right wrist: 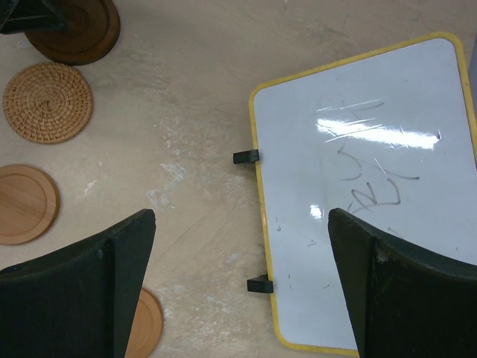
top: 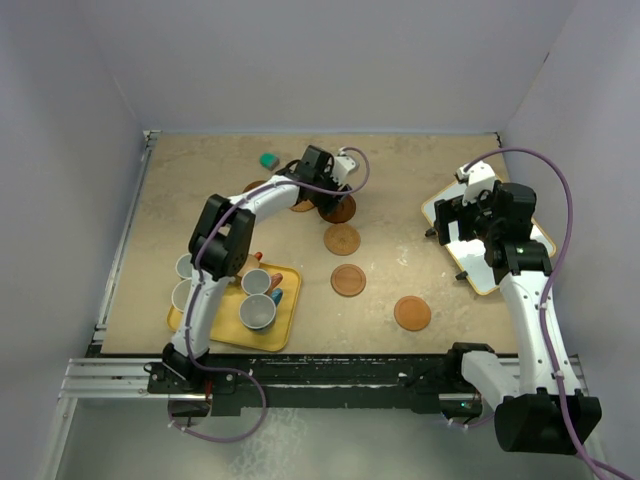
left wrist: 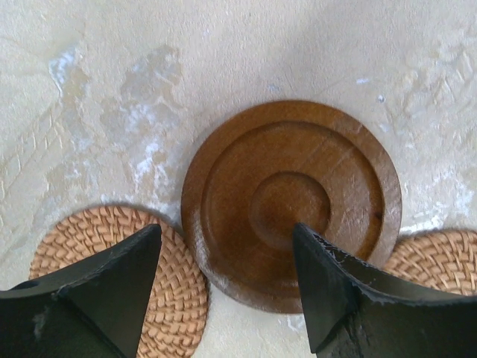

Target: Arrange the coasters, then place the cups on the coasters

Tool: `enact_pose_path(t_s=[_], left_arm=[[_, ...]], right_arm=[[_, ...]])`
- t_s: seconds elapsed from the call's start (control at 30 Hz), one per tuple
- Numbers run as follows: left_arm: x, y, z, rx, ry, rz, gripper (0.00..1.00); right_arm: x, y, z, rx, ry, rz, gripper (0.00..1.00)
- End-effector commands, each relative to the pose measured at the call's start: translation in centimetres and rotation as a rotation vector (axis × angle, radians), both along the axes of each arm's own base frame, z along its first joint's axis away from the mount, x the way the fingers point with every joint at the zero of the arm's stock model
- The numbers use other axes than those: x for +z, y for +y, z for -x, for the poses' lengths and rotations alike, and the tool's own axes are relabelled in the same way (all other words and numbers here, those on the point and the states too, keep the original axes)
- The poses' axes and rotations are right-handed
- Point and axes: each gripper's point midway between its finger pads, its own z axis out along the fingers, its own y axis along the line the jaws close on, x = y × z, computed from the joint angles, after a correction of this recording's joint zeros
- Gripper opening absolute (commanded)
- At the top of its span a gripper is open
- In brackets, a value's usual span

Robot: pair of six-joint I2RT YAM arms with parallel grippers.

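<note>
My left gripper (top: 328,195) is open at the far middle of the table. It hovers low over a dark brown wooden coaster (left wrist: 291,186) (top: 340,210). In the left wrist view the left gripper (left wrist: 226,227) holds nothing: one finger hangs over the dark coaster's middle, the other over a woven coaster (left wrist: 171,298). A second woven coaster (left wrist: 440,257) peeks out at the right. More coasters (top: 342,239) (top: 348,280) (top: 412,313) run in a diagonal line toward the front. Several cups (top: 257,313) stand on a yellow tray (top: 285,335) at the left. My right gripper (top: 447,222) (right wrist: 240,216) is open and empty.
A white board with a yellow rim (right wrist: 373,186) (top: 478,268) lies at the right, under the right gripper, with two black clips on its edge. A small teal block (top: 268,160) sits at the back. Walls close in the table on three sides.
</note>
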Motion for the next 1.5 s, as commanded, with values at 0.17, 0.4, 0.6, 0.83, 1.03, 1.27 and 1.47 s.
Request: enact_pose_path(t_s=[0.17,0.4,0.6,0.83,1.03,1.27,1.47], left_arm=[[0.1,3.0,5.6,-0.071,0.073,-0.09,0.68],[-0.3,6.1,8.0,-0.043,0.083,-0.173,0.68],[-0.3,10.7,7.6,0.082,0.069,-0.251,0.68],[-0.2,16.5,8.2,0.175,0.129,-0.254,0.68],[-1.3,20.1,10.1,0.192,0.2,-0.286,0.68],[-1.1,22.6,9.8,0.249,0.172,-0.331,0.68],[-0.1,24.1,8.3,0.305,0.136,-0.327,0.67]], right_arm=[[2.2,0.2,0.0,0.016,-0.063,-0.006,1.0],[2.2,0.3,0.0,0.019,-0.064,-0.009,1.0],[2.1,0.3,0.0,0.019,-0.06,-0.009,1.0],[2.0,0.2,-0.1,0.016,-0.055,-0.008,1.0],[1.8,0.2,-0.2,0.018,-0.051,-0.009,1.0],[1.7,0.3,-0.2,0.019,-0.045,-0.01,1.0],[1.7,0.3,-0.2,0.021,-0.047,-0.011,1.0]])
